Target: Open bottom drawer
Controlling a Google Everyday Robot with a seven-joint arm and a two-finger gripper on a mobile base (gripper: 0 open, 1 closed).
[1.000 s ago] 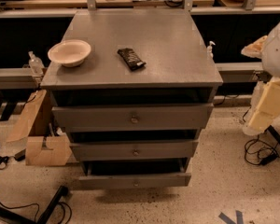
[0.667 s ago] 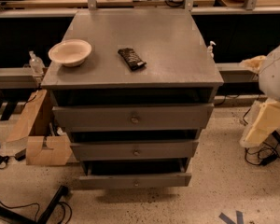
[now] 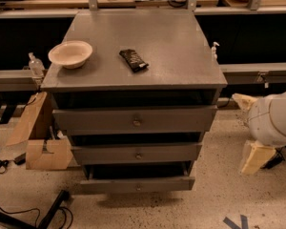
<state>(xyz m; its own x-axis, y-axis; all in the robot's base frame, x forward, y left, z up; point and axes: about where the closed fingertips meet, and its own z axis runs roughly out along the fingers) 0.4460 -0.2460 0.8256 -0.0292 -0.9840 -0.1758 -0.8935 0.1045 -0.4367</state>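
Item: bottom drawer (image 3: 138,185), lowest of three grey fronts on the cabinet (image 3: 133,82), lower centre of the frame; slim panel with a small round knob (image 3: 138,188), standing a little forward with a dark gap above it. Change noted: the hand (image 3: 263,137), white with cream parts, has dropped from the upper right edge to mid-right, now level with the lower drawers yet well apart from them; the drawer itself has not shifted. Judged meaning: the approach is under way, the knob is not yet reached and the pull is still to do. Cabinet top: pale bowl (image 3: 70,54) and dark snack bar (image 3: 133,60), both undisturbed. Obscured: the arm is cut off by the right edge, but the hand is in view and wide open; the drawer interior is lost in shadow.
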